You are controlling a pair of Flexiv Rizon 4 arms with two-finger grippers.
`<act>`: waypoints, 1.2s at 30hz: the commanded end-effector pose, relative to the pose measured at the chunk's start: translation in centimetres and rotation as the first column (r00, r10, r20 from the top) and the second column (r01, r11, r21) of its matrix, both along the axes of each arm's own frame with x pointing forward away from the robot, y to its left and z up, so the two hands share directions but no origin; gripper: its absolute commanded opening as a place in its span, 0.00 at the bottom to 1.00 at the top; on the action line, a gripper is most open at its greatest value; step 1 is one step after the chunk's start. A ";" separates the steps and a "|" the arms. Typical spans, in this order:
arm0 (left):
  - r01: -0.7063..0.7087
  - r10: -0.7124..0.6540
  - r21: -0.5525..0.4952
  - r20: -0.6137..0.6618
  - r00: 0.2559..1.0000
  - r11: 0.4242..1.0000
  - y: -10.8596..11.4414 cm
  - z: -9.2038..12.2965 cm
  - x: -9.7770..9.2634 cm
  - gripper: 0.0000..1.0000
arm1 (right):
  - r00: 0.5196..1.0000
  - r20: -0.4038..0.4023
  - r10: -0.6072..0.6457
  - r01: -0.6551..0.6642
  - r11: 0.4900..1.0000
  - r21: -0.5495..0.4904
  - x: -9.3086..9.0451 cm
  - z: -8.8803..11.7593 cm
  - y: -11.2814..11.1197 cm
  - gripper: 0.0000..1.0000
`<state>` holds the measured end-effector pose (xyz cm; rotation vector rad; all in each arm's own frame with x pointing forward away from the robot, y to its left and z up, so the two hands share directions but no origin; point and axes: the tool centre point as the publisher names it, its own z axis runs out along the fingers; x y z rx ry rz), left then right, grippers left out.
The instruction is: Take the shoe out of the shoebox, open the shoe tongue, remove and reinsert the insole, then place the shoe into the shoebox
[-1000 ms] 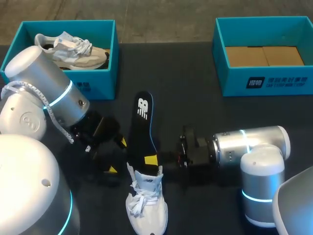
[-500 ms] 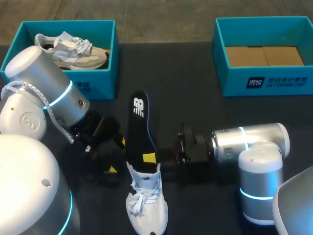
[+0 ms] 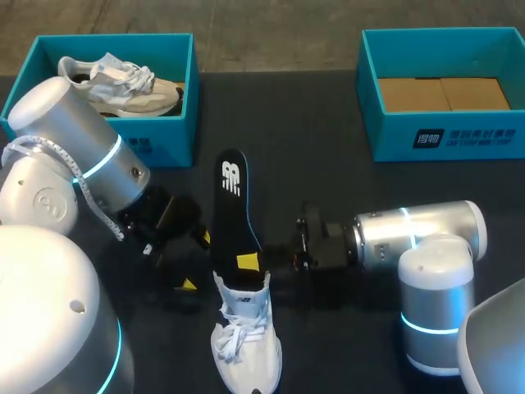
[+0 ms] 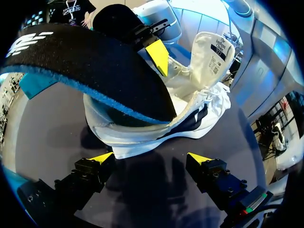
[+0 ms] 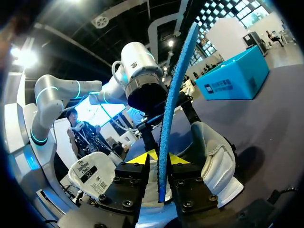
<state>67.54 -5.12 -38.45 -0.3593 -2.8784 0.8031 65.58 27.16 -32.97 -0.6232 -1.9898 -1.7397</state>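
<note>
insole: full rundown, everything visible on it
The insole is long and thin, black on top with a white logo near its free end, and blue and foam-like underneath. One end sits in the opening of the white shoe. The rest slants out above the table. The right gripper has its jaws shut on it near the shoe.

room: table [image 3: 312, 164] between left shoebox [image 3: 168, 144] and right shoebox [image 3: 394, 139], easy pass | in the way: insole [image 3: 232, 205] pinched in my right gripper [image 5: 159, 159] | shoe [image 4: 190, 118] just ahead of my spread left gripper [image 4: 151, 157]

Black print marks the shoebox [image 3: 467, 138], a white logo the insole [image 3: 234, 205].
</note>
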 end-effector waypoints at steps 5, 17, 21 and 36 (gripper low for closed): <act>0.000 0.000 0.003 0.002 1.000 1.000 0.0 0.0 -0.1 1.00 | 1.000 0.003 0.001 -0.001 1.000 -0.019 0.3 0.6 0.4 0.27; 0.000 0.000 0.003 0.002 1.000 1.000 0.0 0.0 -0.1 1.00 | 1.000 0.009 -0.013 0.014 0.999 -0.047 1.2 1.2 0.9 0.35; 0.000 0.000 0.003 0.002 1.000 1.000 0.0 0.0 -0.1 1.00 | 1.000 0.014 -0.014 0.014 0.999 -0.048 1.5 1.5 0.9 0.35; 0.000 0.000 0.003 0.002 1.000 1.000 0.0 0.0 -0.1 1.00 | 1.000 0.015 -0.025 0.026 0.999 -0.044 2.5 1.9 1.1 0.23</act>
